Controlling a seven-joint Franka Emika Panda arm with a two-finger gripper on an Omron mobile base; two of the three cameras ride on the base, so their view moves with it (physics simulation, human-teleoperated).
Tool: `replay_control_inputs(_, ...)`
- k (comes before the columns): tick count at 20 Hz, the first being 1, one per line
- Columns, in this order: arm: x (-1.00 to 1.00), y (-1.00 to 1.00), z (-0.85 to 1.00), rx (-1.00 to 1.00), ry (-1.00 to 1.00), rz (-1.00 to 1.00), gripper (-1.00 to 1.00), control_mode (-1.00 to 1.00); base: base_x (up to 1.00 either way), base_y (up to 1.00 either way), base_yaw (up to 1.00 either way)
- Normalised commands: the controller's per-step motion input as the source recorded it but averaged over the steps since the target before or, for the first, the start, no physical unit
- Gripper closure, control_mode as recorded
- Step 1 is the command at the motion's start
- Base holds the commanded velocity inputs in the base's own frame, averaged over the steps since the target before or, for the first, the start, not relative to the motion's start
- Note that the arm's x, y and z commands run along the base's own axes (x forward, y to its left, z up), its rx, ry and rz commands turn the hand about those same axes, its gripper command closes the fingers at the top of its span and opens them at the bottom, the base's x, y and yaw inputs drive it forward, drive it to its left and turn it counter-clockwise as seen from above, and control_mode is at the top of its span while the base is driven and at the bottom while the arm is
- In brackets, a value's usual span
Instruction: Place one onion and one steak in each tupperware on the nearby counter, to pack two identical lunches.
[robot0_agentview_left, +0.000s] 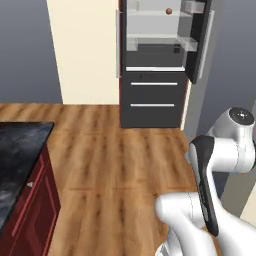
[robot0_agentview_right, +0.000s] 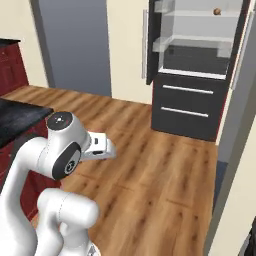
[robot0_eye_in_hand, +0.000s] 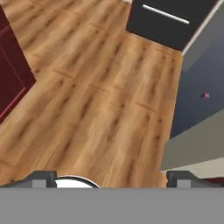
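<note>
- The pincer (robot0_eye_in_hand: 111, 177) hangs with its jaws spread wide and nothing between them, its two dark tips standing far apart over bare wooden floor (robot0_eye_in_hand: 100, 100).
- Just off to one side of the pincer runs the counter (robot0_agentview_left: 17, 150), a black marbled top over dark red cabinets; the part in sight carries no container, and no steak can be made out anywhere.
- Ahead of the pincer, across a stretch of open floor, stands the open fridge (robot0_agentview_right: 192, 65), its dark drawers (robot0_agentview_right: 187, 102) below and pale glass shelves above.
- Farthest and highest from the pincer, one small round onion (robot0_agentview_right: 217, 11) sits on the top shelf, brownish and too small to read in detail.
- The coming move likely hinges on that gap: the onion lies forward of and well above the empty pincer, so the robot would have to close in and reach up before any grasp.
</note>
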Motion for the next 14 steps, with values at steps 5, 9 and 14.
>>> replay_control_inputs(5, 0.00, 0.00, 0.00, 0.00, 0.00, 0.00, -1.00, 1.00, 0.15, -0.02, -0.56)
replay_control_inputs(9, 0.00, 0.00, 0.00, 0.00, 0.00, 0.00, -1.00, 1.00, 0.46, 0.14, -0.26)
replay_control_inputs(14, 0.00, 0.00, 0.00, 0.00, 0.00, 0.00, -1.00, 1.00, 0.88, 0.14, -0.05)
